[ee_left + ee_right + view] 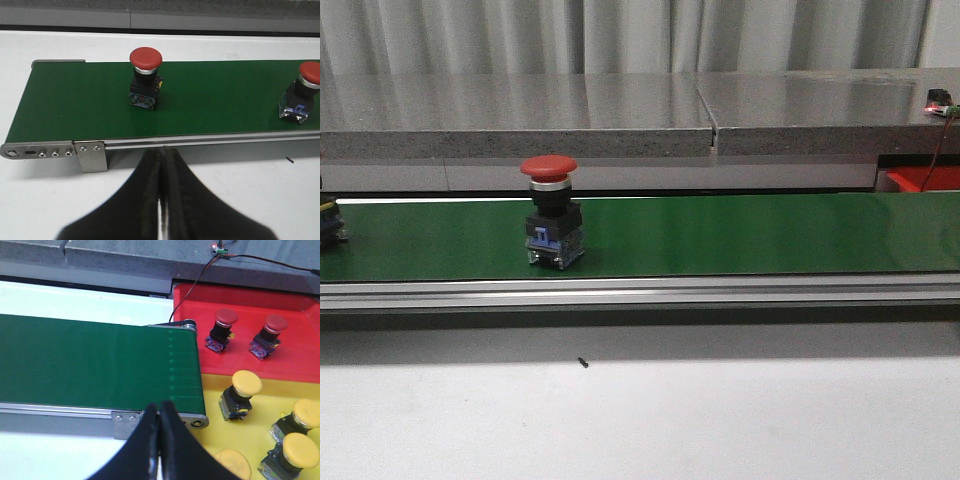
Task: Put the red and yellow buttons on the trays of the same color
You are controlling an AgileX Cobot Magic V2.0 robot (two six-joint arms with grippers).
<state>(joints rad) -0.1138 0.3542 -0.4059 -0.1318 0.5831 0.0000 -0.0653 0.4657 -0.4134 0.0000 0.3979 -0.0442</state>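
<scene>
A red button [549,212] with a blue base stands upright on the green belt [740,235], left of centre; the left wrist view shows it too [303,92]. A second red button [145,75] stands nearer the belt's left end, cut off at the front view's left edge [329,222]. My left gripper [163,150] is shut and empty, over the white table in front of the belt rail. My right gripper [160,405] is shut and empty, by the belt's right end. The red tray [300,357] holds two red buttons [221,330] [269,335]. The yellow tray [262,407] holds several yellow buttons [240,395].
An aluminium rail [640,292] runs along the belt's near side, with a metal bracket [91,155] at its left end. A grey stone ledge [520,115] lies behind the belt. A small dark speck [582,362] lies on the white table. A wire [200,275] drops beside the red tray.
</scene>
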